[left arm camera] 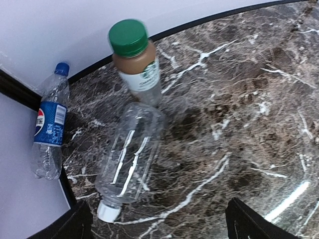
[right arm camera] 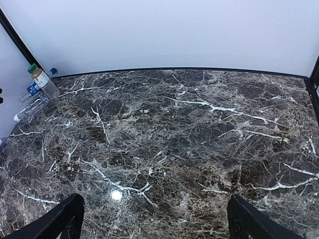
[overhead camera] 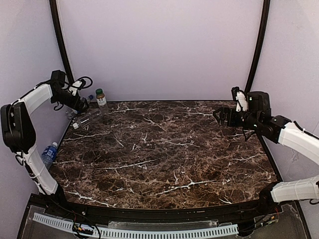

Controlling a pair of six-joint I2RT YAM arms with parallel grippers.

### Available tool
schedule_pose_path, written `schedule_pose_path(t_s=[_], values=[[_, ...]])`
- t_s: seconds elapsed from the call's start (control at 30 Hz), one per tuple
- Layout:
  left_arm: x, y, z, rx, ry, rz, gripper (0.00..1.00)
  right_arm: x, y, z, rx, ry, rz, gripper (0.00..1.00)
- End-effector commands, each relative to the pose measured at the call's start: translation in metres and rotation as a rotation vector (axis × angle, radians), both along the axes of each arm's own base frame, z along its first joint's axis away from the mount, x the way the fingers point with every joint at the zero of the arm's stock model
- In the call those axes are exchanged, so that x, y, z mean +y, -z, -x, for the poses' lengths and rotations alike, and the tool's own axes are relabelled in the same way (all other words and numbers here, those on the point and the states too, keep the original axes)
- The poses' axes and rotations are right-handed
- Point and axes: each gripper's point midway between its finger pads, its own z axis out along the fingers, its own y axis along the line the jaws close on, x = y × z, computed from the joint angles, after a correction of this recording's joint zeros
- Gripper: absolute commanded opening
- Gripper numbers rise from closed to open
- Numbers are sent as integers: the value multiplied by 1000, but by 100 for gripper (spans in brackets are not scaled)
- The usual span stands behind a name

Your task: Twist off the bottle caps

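The marble tabletop (overhead camera: 164, 149) has the bottles gathered at its 9-to-11 o'clock side in the top view, so the left arm (overhead camera: 35, 99) is far nearer than the right arm (overhead camera: 279, 129) at 3 o'clock. The left fingers (left arm camera: 75, 226) are spread and empty. Just ahead of them the clear unlabelled bottle (left arm camera: 130, 152) lies flat, its long axis running from 7 to 1 o'clock in the left wrist view. The brown bottle (left arm camera: 141, 69) stands upright at 12, and a Pepsi bottle (left arm camera: 50, 124) is at 9. The right fingers (right arm camera: 65, 216) are also released, holding nothing. The unlabelled bottle's white cap (left arm camera: 107, 212) sits at the 7 o'clock end, beside one left finger
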Motion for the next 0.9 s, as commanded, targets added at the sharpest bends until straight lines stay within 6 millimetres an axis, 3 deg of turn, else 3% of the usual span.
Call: schedule_pose_path(t_s=[0.0, 0.13, 0.37, 0.63, 0.87], values=[[34, 41, -7, 136, 35, -87, 98, -1, -7, 4, -36, -13, -7, 99], [48, 69, -2, 226, 100, -186, 94, -2, -7, 6, -37, -14, -2, 99], [49, 102, 31, 280, 347, -280, 90, -3, -4, 8, -31, -17, 5, 99], [62, 123, 20, 291, 399, -377, 81, 4, -5, 8, -23, -49, -11, 99], [57, 148, 37, 381, 447, -339, 70, 3, -5, 9, -24, -44, -14, 99]])
